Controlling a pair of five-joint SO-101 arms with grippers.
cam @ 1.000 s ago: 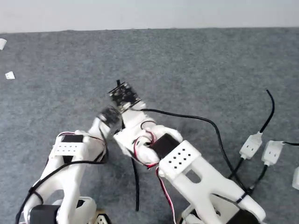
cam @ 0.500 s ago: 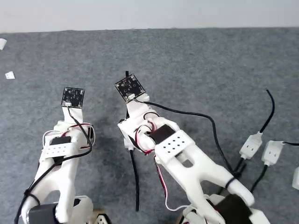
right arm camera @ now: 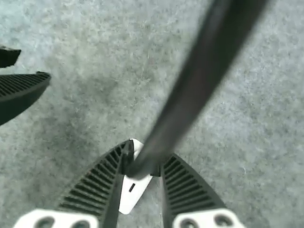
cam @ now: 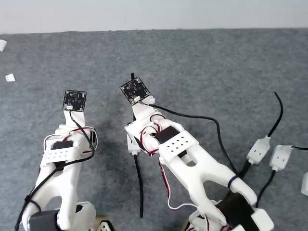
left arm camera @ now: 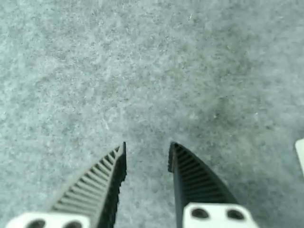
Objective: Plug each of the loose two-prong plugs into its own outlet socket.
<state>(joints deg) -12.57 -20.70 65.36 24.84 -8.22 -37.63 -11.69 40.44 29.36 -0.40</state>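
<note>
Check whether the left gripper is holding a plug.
No, the left gripper is open, with bare grey carpet between its fingers.

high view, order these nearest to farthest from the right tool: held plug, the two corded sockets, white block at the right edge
1. plug, gripped in the right tool.
2. inner socket, right of that arm.
3. outer socket, just beyond it.
4. white block, at the right edge, farthest out.
</note>
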